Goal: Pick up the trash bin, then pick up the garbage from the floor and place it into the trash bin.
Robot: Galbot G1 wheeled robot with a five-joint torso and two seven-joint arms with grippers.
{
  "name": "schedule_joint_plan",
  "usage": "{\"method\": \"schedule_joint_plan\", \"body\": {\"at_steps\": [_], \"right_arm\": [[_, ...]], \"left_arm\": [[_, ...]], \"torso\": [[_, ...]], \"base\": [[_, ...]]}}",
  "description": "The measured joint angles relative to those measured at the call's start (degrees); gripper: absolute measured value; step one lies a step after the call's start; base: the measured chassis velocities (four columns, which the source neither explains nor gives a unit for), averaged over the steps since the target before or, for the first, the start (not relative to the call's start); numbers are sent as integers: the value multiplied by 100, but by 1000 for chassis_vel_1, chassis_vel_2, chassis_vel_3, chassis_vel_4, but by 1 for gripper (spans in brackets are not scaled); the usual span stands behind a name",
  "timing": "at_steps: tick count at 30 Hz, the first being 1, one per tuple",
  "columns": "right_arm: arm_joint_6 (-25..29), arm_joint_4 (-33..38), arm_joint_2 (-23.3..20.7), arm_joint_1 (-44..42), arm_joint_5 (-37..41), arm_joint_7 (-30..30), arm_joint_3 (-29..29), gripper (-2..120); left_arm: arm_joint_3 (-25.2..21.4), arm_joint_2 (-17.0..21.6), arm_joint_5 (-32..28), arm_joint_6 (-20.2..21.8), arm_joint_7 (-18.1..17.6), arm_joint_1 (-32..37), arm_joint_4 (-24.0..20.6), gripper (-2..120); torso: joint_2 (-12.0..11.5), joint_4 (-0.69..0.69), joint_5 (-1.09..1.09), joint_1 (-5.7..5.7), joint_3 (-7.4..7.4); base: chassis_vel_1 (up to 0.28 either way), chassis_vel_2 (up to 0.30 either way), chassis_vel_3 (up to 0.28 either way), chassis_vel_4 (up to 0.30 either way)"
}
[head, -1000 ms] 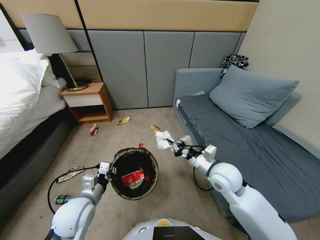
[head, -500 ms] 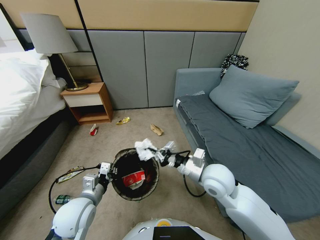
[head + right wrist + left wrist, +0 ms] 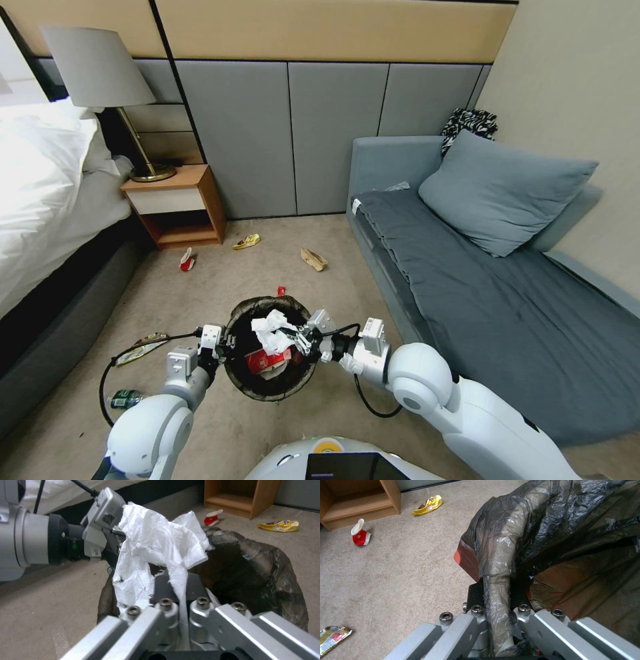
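Observation:
My left gripper (image 3: 223, 345) is shut on the rim of the trash bin (image 3: 248, 308), a round bin lined with a black bag, and holds it above the floor (image 3: 220, 287). The left wrist view has the bag-wrapped rim (image 3: 496, 555) clamped in that gripper (image 3: 496, 607). My right gripper (image 3: 295, 337) is shut on a crumpled white tissue (image 3: 270, 329) and holds it over the bin's opening; the tissue (image 3: 156, 545) fans out from that gripper (image 3: 181, 610). A red packet and some whitish paper lie inside the bin.
Litter on the carpet: a red-and-white cup (image 3: 187, 259), yellow wrapper (image 3: 246, 241), tan paper bag (image 3: 313, 259), shiny wrapper (image 3: 140, 348), green-labelled bottle (image 3: 125, 398). A bed (image 3: 47, 200) and nightstand (image 3: 175, 207) stand left, a grey sofa (image 3: 493, 267) right.
My right arm has swung left and towards me, carrying the tissue from beside the sofa to above the bin's opening. The left arm and the bin have stayed put.

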Motion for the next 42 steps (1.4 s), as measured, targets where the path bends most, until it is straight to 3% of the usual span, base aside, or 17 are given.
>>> {"method": "schedule_joint_plan", "body": {"at_steps": [1, 8, 24, 42], "right_arm": [[-8, -7, 0, -4, -25, 1, 0, 15], [-7, -30, -3, -60, -167, 6, 2, 34], [137, -202, 18, -244, -525, 9, 119, 97], [395, -154, 16, -260, -470, 75, 457, 100]], "left_arm": [[0, 0, -1, 1, 0, -2, 2, 1], [0, 3, -6, 1, 0, -4, 6, 1], [-15, 28, -21, 1, 15, 41, -40, 1], [-42, 4, -27, -1, 22, 101, -108, 1]], "torso": [[0, 0, 0, 0, 0], [0, 0, 0, 0, 0], [0, 0, 0, 0, 0], [0, 0, 0, 0, 0]], "base": [[0, 0, 0, 0], [0, 0, 0, 0], [0, 0, 0, 0], [0, 0, 0, 0]]}}
